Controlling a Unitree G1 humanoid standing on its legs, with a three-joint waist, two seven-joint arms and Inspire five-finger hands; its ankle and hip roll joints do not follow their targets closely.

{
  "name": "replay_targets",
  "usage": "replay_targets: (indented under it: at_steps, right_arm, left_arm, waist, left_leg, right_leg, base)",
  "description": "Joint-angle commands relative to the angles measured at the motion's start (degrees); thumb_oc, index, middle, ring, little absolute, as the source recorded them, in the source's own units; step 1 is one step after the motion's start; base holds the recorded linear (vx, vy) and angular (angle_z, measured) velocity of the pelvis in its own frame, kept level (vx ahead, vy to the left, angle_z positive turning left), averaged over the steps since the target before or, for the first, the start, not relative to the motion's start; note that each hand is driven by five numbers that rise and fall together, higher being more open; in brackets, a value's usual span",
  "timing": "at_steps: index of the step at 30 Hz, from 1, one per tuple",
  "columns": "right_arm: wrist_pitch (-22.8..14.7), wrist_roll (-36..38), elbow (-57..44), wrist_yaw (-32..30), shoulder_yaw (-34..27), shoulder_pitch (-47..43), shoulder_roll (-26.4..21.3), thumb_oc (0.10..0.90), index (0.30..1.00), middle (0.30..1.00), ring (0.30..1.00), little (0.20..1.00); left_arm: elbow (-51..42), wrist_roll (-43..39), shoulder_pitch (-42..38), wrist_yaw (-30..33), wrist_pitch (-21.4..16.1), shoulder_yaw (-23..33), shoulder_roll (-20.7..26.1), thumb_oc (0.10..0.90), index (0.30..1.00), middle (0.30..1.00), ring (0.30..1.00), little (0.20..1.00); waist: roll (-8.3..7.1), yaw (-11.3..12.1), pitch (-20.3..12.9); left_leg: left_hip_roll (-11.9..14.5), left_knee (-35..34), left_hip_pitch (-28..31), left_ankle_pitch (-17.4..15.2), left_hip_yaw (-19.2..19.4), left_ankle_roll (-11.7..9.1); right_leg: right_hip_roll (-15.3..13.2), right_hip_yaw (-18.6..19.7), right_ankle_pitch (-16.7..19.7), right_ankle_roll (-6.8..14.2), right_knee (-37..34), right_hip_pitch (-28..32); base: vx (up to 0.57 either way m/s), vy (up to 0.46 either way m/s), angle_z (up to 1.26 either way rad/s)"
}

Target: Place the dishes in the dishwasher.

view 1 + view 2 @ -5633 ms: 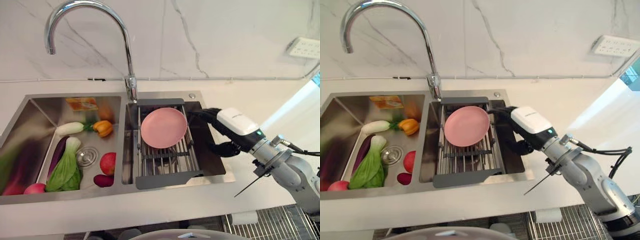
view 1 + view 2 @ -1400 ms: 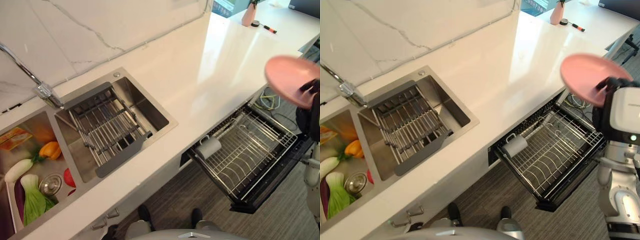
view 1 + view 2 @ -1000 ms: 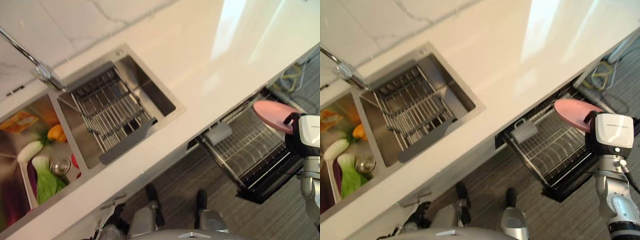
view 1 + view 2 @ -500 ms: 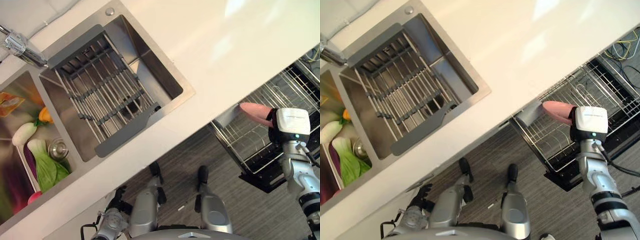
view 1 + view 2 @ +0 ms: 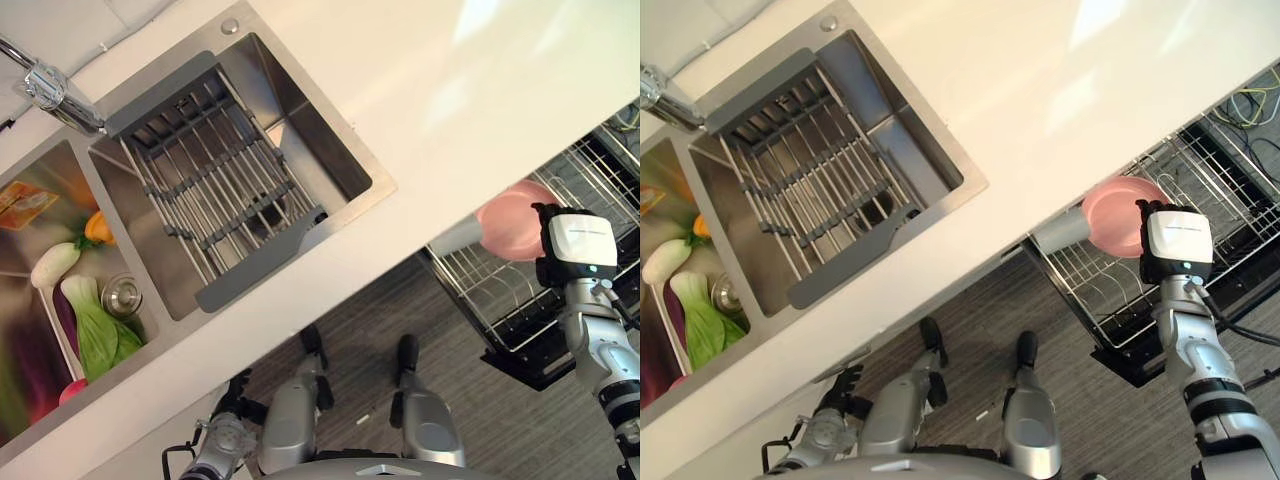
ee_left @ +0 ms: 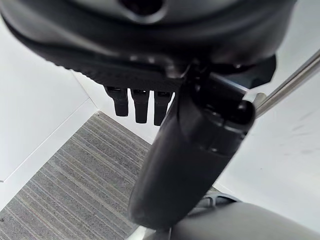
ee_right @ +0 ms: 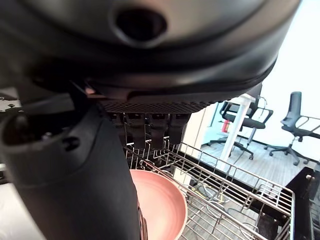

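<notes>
The robot's right hand (image 5: 1178, 243) is letting go of a pink plate (image 5: 1118, 214) in the pulled-out wire rack of the dishwasher (image 5: 1200, 215), which is jutting out from beneath the white countertop (image 5: 420, 90) at the right of the scene. The plate is lying nearly flat, its hollow face turned up, and appears to be resting among the rack's tines, though contact with the wires cannot be confirmed from above. In the right wrist view the fingers (image 7: 150, 131) are hanging above the plate, and the hand is opening to release the dish. A pale cylindrical cup (image 5: 1060, 230) is lying in the rack just left of the plate. At far left, the steel sink (image 5: 290, 110) is carrying a grey drying rack (image 5: 225, 195) in its right basin, while vegetables (image 5: 85, 325) are lying in the left basin beside the faucet (image 5: 50, 88). The left hand (image 6: 190, 150) is hanging over striped grey flooring (image 6: 65, 200) beside a white panel, its fingers pointing down at a slant and gripping nothing.
</notes>
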Motion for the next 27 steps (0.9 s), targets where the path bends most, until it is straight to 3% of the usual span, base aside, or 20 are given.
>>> replay_targets:
  at_steps: [1, 8, 13, 19, 25, 26, 27]
  right_arm:
    - [0.8, 1.8, -8.2, -3.0, -6.8, -2.8, -5.0, 0.800, 0.900, 0.900, 0.900, 0.900]
    - [-0.2, 6.5, -19.8, -7.6, -18.4, 2.4, -2.2, 0.800, 0.900, 0.900, 0.900, 0.900]
    - [1.6, 13.0, -18.8, -11.8, -27.1, 7.1, 0.6, 0.800, 0.900, 0.900, 0.900, 0.900]
    - [3.5, 18.8, -10.9, -13.3, -30.5, 10.4, 3.1, 0.800, 0.900, 0.900, 0.900, 0.900]
    - [4.0, 21.8, -8.0, -12.1, -31.1, 12.5, 7.5, 0.800, 0.900, 0.900, 0.900, 0.900]
    - [3.9, 21.9, -7.5, -11.1, -30.4, 12.8, 8.6, 0.670, 0.705, 0.705, 0.705, 0.705]
    - [3.8, 21.9, -6.6, -10.8, -29.9, 12.7, 8.5, 0.400, 0.300, 0.300, 0.300, 0.300]
  left_arm:
    - [1.8, 0.2, -3.7, 0.9, -1.4, -1.0, -1.3, 0.800, 0.900, 0.900, 0.900, 0.900]
    - [2.3, 2.0, -3.5, 1.0, -0.7, 0.0, -0.9, 0.800, 0.900, 0.900, 0.900, 0.900]
    - [2.0, 2.5, -2.8, 1.2, 0.1, 1.2, -0.3, 0.800, 0.900, 0.900, 0.900, 0.900]
    - [1.1, 2.6, -3.0, 0.8, 0.5, 1.8, 0.3, 0.800, 0.900, 0.900, 0.900, 0.900]
    - [1.2, 2.8, -2.6, -0.1, 1.3, 2.4, 0.2, 0.800, 0.900, 0.900, 0.900, 0.900]
    - [1.6, 3.1, -2.4, -0.7, 1.4, 2.4, 0.0, 0.800, 0.900, 0.900, 0.900, 0.900]
    - [1.6, 3.1, -2.3, -0.8, 1.3, 2.2, 0.1, 0.800, 0.900, 0.900, 0.900, 0.900]
  waist:
    - [-1.79, -0.6, -3.9]
    - [-2.72, -2.3, -5.2]
    - [-4.08, -3.8, -6.9]
    - [-4.68, -4.4, -7.4]
    - [-3.80, -5.2, -7.8]
    - [-3.38, -5.3, -8.0]
    - [-3.22, -5.3, -8.1]
  left_leg:
    - [3.1, 4.9, 0.7, -4.5, -3.4, -4.5]
    - [3.1, 4.4, 2.7, -5.6, -2.0, -4.3]
    - [3.3, 4.1, 4.7, -6.6, -0.4, -4.0]
    - [3.0, 3.9, 5.5, -6.9, 0.4, -3.6]
    - [2.7, 3.5, 6.2, -7.0, 1.0, -3.4]
    - [2.6, 3.4, 6.3, -7.0, 1.0, -3.4]
    - [2.5, 3.3, 6.3, -6.9, 1.0, -3.4]
  right_leg:
    - [-2.5, 2.7, -4.4, 2.4, 10.4, -7.3]
    - [-2.1, 4.3, -4.8, 2.7, 10.2, -6.8]
    - [-1.4, 5.8, -4.8, 2.9, 10.0, -6.2]
    - [-1.0, 6.8, -4.6, 3.0, 10.5, -6.6]
    - [-1.0, 7.3, -4.5, 3.0, 10.6, -6.8]
    - [-1.2, 7.3, -4.5, 3.0, 10.5, -6.7]
    - [-1.2, 7.3, -4.5, 3.1, 10.4, -6.7]
  base:
    - [0.01, 0.013, -0.07]
    - [0.03, 0.009, -0.12]
    - [0.04, 0.007, -0.19]
    - [0.00, 0.000, -0.10]
    - [0.01, 0.023, -0.15]
    - [0.02, 0.016, -0.04]
    - [0.00, 0.000, 0.00]
